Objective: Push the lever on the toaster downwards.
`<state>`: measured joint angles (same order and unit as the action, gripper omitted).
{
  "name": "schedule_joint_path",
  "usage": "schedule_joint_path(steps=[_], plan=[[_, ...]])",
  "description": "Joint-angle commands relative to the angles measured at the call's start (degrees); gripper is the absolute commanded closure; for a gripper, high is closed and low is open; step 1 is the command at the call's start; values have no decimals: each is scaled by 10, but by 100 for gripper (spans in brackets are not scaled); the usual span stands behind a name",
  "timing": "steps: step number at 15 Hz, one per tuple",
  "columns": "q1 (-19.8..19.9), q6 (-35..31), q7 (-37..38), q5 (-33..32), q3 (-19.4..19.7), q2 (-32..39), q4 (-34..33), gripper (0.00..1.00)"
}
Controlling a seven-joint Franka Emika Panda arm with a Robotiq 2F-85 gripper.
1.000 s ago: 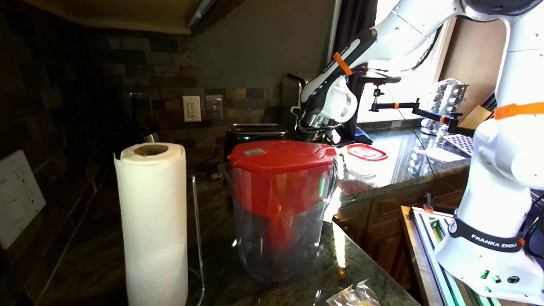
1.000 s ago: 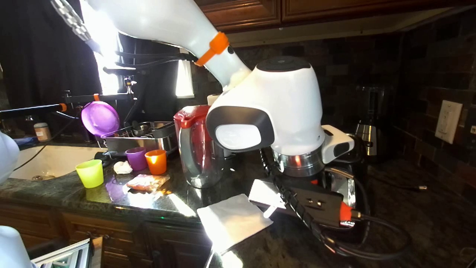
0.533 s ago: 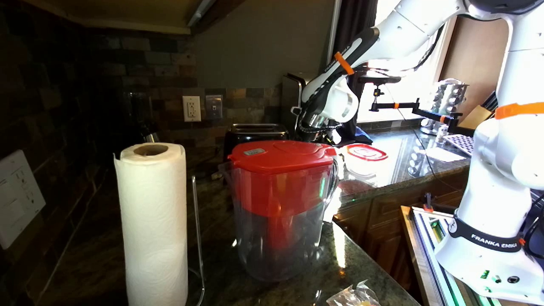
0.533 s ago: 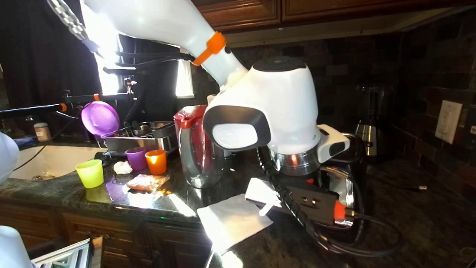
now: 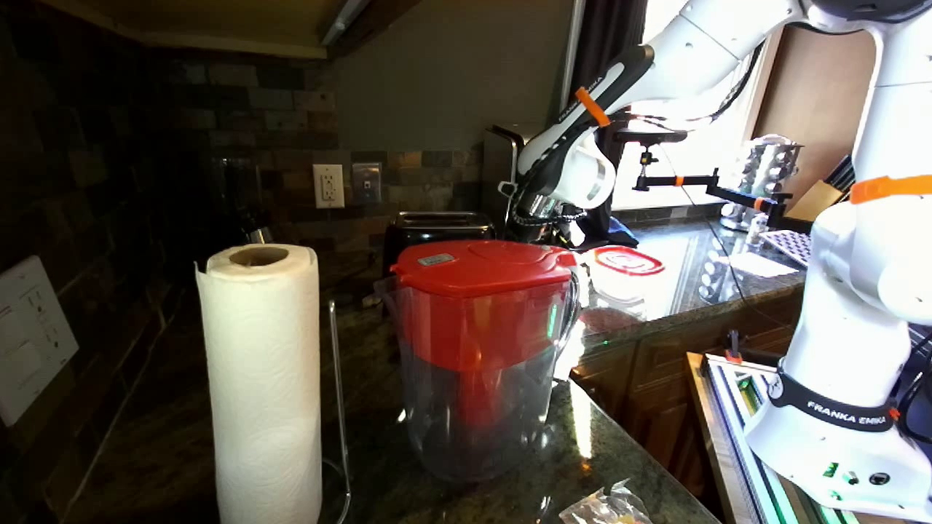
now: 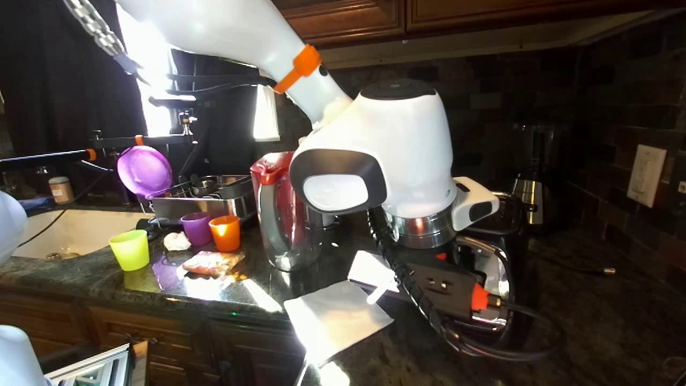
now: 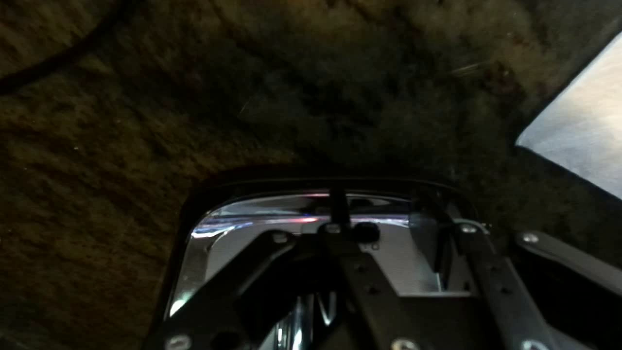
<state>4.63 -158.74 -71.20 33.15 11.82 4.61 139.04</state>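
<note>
Arm [image 6: 407, 145] shifted slightly — pitcher [image 5: 477, 342] partly hides toaster [image 5: 437, 227] in exterior view

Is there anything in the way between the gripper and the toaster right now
Nothing visible: in the wrist view the gripper is directly in front of the toaster, with no other object between them. The lever itself I can't clearly make out.
</note>
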Motion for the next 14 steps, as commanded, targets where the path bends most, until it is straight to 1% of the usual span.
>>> schedule_joint_path(steps=[1,4,5,9,11,14], plan=[[-6,-8,32,-20,1,-31,25,30],[-4,-14,60,-38,3,-39,31,5],[-4,-18,75,-46,4,-42,33,1],[-2,-43,160,-90,7,-50,42,0],[0,-55,213,-124,10,-54,49,0],[4,-47,272,-170,14,-68,59,0]])
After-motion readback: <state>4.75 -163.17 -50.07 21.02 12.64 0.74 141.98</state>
